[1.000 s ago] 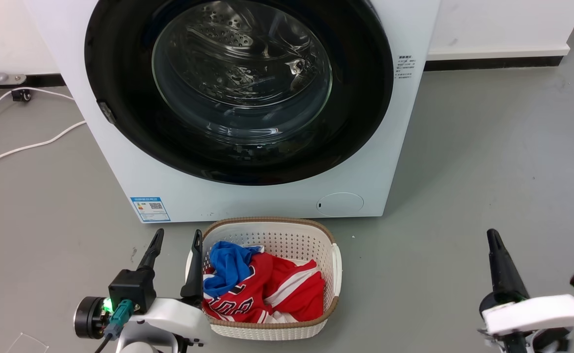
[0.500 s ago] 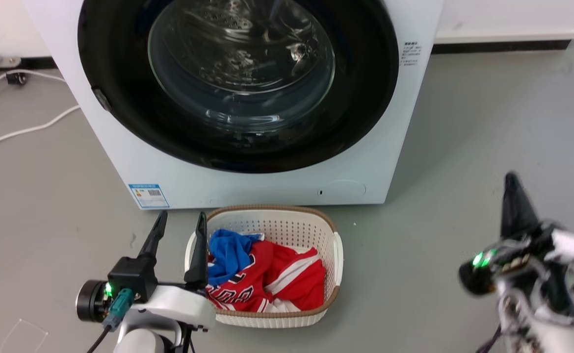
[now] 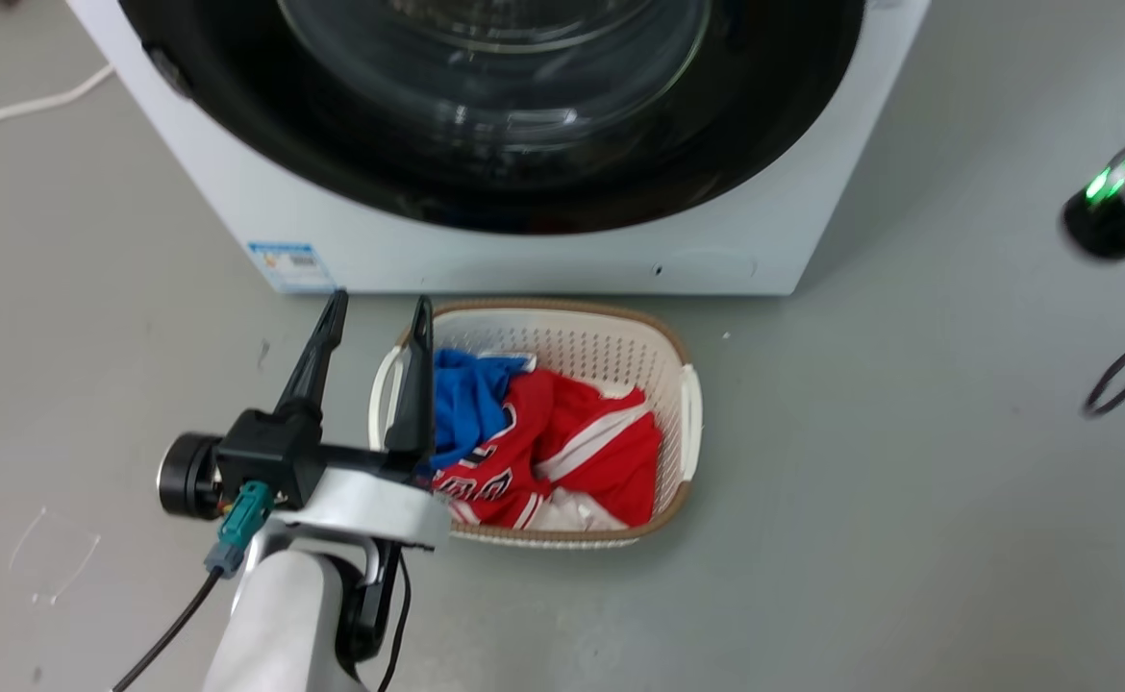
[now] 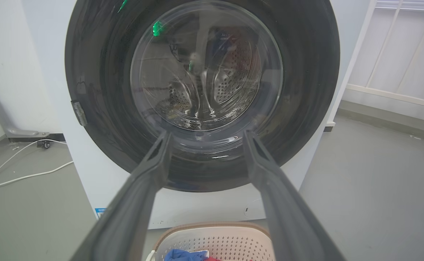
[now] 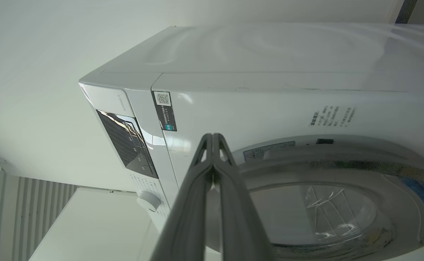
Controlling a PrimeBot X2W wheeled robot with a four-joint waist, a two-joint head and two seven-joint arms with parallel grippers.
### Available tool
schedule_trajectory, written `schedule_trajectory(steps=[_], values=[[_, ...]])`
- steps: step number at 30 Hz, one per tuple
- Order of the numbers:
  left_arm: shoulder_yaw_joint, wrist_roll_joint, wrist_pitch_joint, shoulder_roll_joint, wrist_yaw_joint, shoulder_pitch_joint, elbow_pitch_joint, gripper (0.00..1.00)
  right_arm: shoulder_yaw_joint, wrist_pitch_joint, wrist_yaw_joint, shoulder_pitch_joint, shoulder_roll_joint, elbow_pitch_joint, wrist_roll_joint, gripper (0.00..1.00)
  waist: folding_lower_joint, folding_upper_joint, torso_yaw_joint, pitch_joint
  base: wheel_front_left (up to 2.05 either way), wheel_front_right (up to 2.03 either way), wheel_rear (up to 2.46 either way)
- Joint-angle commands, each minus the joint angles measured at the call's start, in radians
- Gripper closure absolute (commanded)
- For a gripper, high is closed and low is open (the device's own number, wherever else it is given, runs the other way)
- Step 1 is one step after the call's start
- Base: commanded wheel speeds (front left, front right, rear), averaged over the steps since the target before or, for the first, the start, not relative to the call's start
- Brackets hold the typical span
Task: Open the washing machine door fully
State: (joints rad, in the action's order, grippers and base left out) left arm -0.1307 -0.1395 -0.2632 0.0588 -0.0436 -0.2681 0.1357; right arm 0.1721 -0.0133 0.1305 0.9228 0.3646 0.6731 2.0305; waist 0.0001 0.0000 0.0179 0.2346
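**Door Slightly Ajar, One Hand Wide, One Hand Pinched**

Head view: The washing machine door (image 3: 697, 125) is at the top. It is big and round, black, with clear glass in the middle. It stands slightly ajar from the front of the white machine (image 3: 524, 259). Just in front of the machine, a white basket (image 3: 689, 404) sits on the grey floor. Red and blue clothes (image 3: 601, 452) are inside it. The left gripper (image 3: 379, 312) is low on the left, beside the basket. Its two dark fingers are spread apart, and it holds nothing.

Left wrist view: The door is right ahead and slightly ajar. The two left fingers point at it with a wide gap between them. They are not touching it. The top of the basket peeks in at the bottom.

Right wrist view: This picture is tipped on its side. The right gripper (image 5: 212, 139) has its fingers pressed tight together, with nothing in them. It points at the top of the machine's front. The door is at the lower right. A dark panel (image 5: 125, 141) and a white knob (image 5: 148, 200) are on the left.
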Motion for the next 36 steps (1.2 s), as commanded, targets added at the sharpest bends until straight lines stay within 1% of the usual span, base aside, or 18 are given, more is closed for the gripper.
schedule_trajectory(steps=[1,2,5,8,12,17,22,27,36], values=[[-0.003,0.003,-0.002,0.0,0.002,-0.014,-0.005,0.0,0.013,-0.01,0.0,0.025,0.01,0.014,-0.007,1.0,-0.0001,0.0,0.028,0.038,0.0,0.0,0.0],[-0.007,0.005,-0.002,-0.001,0.002,-0.023,-0.009,0.0,0.046,-0.028,0.0,0.071,0.035,0.043,-0.027,1.0,-0.0001,0.0,0.035,0.05,0.0,0.0,0.0],[-0.015,0.007,-0.002,-0.004,0.003,-0.046,-0.024,0.0,0.145,-0.094,0.0,0.202,0.083,0.133,-0.071,1.0,-0.0001,0.0,0.051,0.084,0.0,0.0,0.0],[-0.025,0.012,-0.002,-0.005,0.004,-0.062,-0.042,0.0,0.239,-0.167,0.0,0.326,0.109,0.232,-0.116,1.0,-0.0001,0.0,0.062,0.117,0.0,0.0,0.0],[-0.035,0.007,-0.002,-0.007,0.008,-0.082,-0.062,0.0,0.352,-0.27,0.0,0.474,0.109,0.35,-0.182,1.0,-0.0001,0.0,0.073,0.16,0.0,0.0,0.0],[-0.049,0.008,-0.002,-0.008,0.016,-0.11,-0.086,0.0,0.441,-0.368,0.0,0.606,0.073,0.461,-0.235,1.0,-0.0001,0.0,0.085,0.212,0.0,0.0,0.0],[-0.055,0.005,-0.002,-0.009,0.021,-0.126,-0.096,0.0,0.484,-0.426,0.0,0.681,0.053,0.513,-0.267,1.0,-0.0001,0.0,0.095,0.249,0.0,0.0,0.0],[-0.059,0.003,-0.002,-0.009,0.025,-0.132,-0.1,0.0,0.497,-0.436,0.0,0.712,0.043,0.536,-0.281,1.0,-0.0001,0.0,0.101,0.274,0.0,0.0,0.0],[-0.075,-0.008,-0.002,-0.009,0.034,-0.143,-0.103,0.0,0.498,-0.553,0.0,0.693,0.029,0.501,-0.26,1.0,-0.0001,0.0,0.098,0.293,0.0,0.0,0.0]])
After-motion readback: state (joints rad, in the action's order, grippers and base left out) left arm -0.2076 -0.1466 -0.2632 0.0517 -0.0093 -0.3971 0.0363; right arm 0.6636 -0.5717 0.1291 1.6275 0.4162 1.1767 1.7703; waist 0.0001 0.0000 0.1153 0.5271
